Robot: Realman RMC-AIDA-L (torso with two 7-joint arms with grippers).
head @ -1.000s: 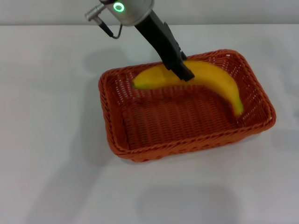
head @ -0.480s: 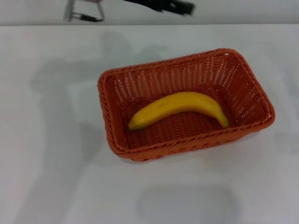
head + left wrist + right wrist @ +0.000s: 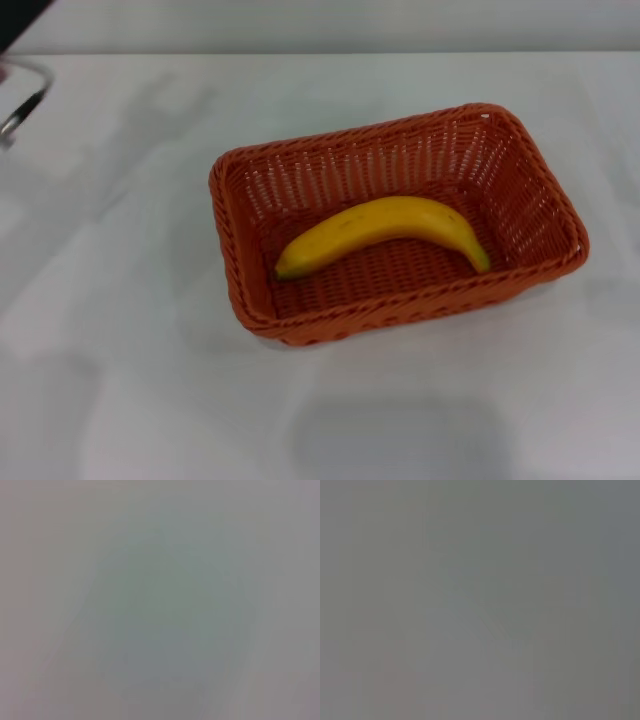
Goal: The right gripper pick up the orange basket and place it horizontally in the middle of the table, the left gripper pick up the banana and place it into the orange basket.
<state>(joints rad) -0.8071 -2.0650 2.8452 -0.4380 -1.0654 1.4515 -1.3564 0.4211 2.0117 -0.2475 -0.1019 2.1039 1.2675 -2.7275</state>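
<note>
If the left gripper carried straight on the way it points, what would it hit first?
Hard to tell: the left gripper is out of view. Its wrist camera shows only blank grey, possibly the table.

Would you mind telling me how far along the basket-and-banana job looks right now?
Both steps look done: the large orange woven basket sits lengthwise near the middle of the white table, and the curved yellow banana lies flat inside it. Nothing is being held, and neither claw is in view. Nothing appears left.

Yellow banana [image 3: 385, 229] — orange woven basket [image 3: 250, 200] — white table [image 3: 120, 330].
</note>
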